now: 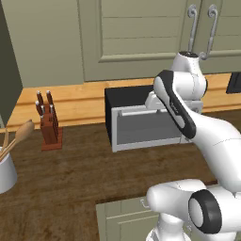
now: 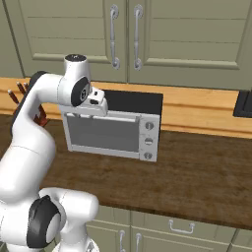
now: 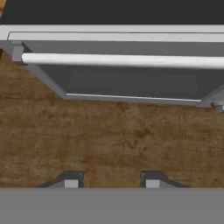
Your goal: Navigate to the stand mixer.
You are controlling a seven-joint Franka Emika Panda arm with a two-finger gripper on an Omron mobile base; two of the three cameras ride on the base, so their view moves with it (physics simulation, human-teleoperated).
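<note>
1. The step in hand is the drive itself: the base stands facing a toaster oven (image 2: 114, 130) on the dark wood bench (image 2: 197, 172), and the stand mixer is not among the things in front of the cameras, so by my reading the goal is not yet reached
2. The arm is folded up over the bench, its pincer (image 3: 111, 181) hanging above the bare wood just before the oven's door handle (image 3: 122, 60); the two finger tips stand apart with nothing between them, a middling gap
3. A knife block (image 1: 48, 123) and a white utensil holder (image 1: 5, 172) sit off to the left
4. Next, I judge, the base must travel sideways along the bench until the mixer comes into sight; which way cannot be told from here
</note>
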